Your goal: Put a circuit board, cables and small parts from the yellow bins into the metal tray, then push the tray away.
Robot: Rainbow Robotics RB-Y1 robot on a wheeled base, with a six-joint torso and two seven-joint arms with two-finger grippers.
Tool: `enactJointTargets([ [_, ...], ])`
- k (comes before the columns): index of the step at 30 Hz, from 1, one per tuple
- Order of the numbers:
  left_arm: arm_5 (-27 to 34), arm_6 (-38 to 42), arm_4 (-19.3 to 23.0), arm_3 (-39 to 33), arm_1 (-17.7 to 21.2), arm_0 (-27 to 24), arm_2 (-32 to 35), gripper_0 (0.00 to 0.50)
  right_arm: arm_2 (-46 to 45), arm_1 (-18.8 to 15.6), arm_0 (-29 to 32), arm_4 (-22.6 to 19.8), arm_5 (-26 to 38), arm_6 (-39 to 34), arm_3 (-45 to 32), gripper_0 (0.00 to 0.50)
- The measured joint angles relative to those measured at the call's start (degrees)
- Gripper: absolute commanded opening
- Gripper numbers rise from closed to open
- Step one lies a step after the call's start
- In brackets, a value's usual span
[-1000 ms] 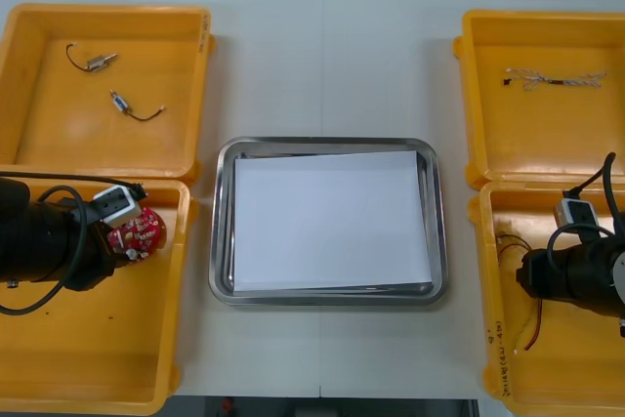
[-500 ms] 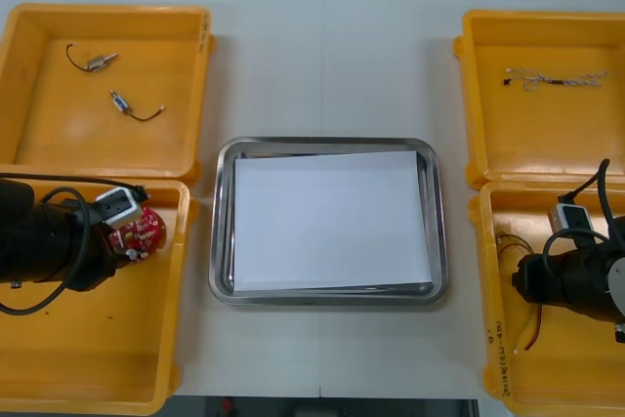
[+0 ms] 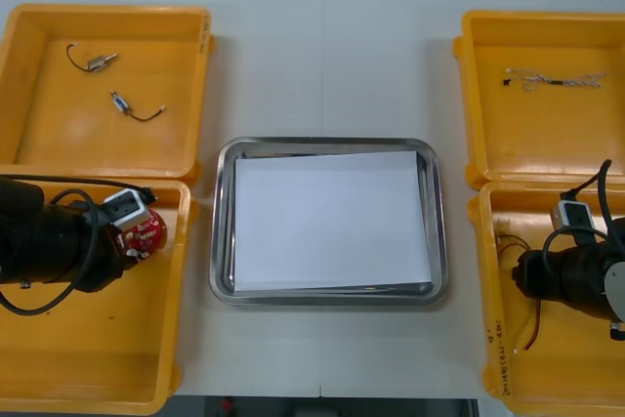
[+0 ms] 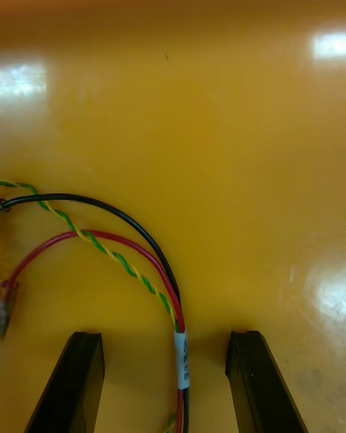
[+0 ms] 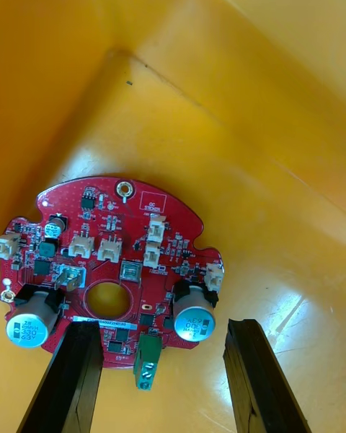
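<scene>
Front view puts my left arm in the lower-left bin (image 3: 98,349) and my right in the lower-right bin (image 3: 557,368), with the shiny-rimmed, white-lined tray (image 3: 223,241) at centre; I judge this the picking step. My left gripper (image 5: 162,325), spread open, straddles the round, rigid red circuit board (image 5: 108,260) and should next close on its edges. My right gripper (image 4: 166,333), equally spread, straddles thin, limp twisted cables (image 4: 137,256).

Red circuit board (image 5: 108,267); yellow bins (image 3: 107,17); blk, red, yel/grn-twisted cables (image 4: 137,272); tray (image 3: 223,241) white inside.
</scene>
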Motion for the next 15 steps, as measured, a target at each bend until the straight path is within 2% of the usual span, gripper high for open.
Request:
enactJointTargets([
  [7, 0.0, 0.0, -0.8, 0.1, -0.3, -1.9, -2.6, 0.5, 0.0, 0.0, -0.2, 0.0, 0.7, 0.0, 0.0, 0.5],
  [15, 0.0, 0.0, -1.2, 0.3, -0.6, -1.9, -2.6, 0.5, 0.0, 0.0, -0.3, 0.0, 2.1, 0.0, 0.0, 0.5],
])
